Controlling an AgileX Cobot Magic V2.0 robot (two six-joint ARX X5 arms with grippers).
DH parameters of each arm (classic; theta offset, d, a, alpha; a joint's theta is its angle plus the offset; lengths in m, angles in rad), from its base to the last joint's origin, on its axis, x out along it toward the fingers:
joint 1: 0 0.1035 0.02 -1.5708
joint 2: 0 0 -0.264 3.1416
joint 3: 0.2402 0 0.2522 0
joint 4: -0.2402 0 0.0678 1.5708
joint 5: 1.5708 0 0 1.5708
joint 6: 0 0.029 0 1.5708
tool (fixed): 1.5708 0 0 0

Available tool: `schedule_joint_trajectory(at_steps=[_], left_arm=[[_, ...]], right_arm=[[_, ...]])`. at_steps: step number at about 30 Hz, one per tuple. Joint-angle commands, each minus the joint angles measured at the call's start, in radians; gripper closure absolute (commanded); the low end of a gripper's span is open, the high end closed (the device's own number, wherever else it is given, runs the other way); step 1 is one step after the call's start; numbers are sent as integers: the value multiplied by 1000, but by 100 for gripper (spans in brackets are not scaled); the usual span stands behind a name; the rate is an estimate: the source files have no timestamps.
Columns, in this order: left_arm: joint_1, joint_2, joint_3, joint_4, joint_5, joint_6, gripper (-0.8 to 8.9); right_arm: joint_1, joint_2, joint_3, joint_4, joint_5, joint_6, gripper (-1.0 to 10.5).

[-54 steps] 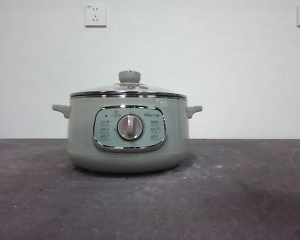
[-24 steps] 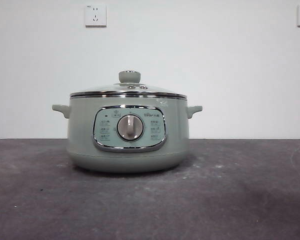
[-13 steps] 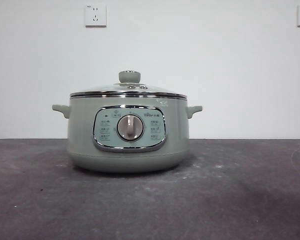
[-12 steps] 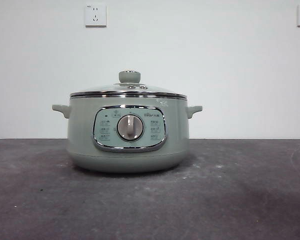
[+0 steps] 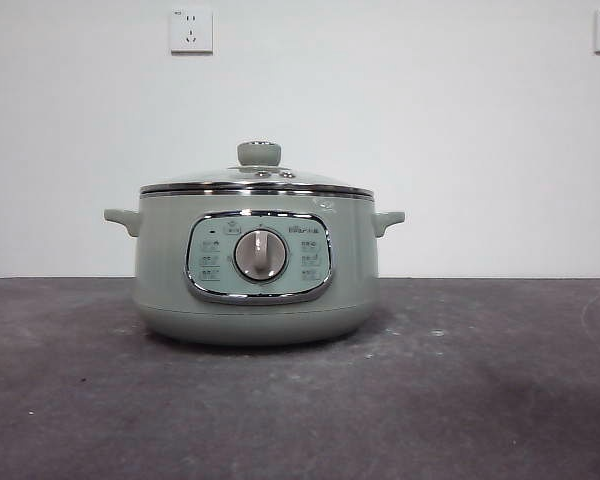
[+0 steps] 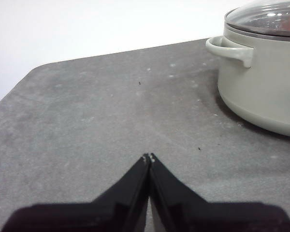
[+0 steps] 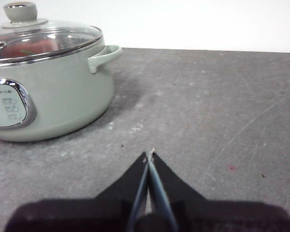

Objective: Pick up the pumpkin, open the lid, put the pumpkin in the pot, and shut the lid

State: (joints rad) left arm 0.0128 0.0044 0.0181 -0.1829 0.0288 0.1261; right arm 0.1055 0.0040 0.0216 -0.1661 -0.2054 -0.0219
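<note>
Clearly, both grippers are seen parked w/ nothing in them: the left gripper [image 6: 148,157] has its two black jaws pressed together, tips touching, hovering over bare dark grey tabletop [image 6: 96,111], well apart from the pot. The right gripper [image 7: 149,155] is likewise closed tight and empty, on the pot's other side, also apart from it.

Further out, the large round pale sage-green electric pot [image 5: 257,265] is seen upright mid-table, side handles out, chrome-framed panel & silver dial [image 5: 260,255] facing the front cam. The domed clear glass lid w/ chrome rim and sage-green knob [image 5: 259,153] is seated flat on the pot. Through the glass, in both wrist views, an orange-red shape w/ a hint of green is glimpsed [image 7: 34,46]; it is judged to be the small glossy orange toy pumpkin, already inside.

Step in hand, as judged: all four steps look done, arms withdrawn. No further pick seems called for; at most, lid seating to be checked.

Writing: small labels around the dial and a brand mark at the panel's upper right are visible but too small to be read. Two white wall sockets [image 5: 191,30] are noted behind.
</note>
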Motion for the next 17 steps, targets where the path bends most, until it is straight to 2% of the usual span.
schedule_joint_trajectory(at_steps=[1, 17], left_arm=[[3, -2, -16, 2, -1, -8, 817], [3, -2, -16, 2, -1, -8, 817]], right_arm=[[0, -3, -14, 1, 4, 10, 946], [0, -3, -14, 1, 4, 10, 946]])
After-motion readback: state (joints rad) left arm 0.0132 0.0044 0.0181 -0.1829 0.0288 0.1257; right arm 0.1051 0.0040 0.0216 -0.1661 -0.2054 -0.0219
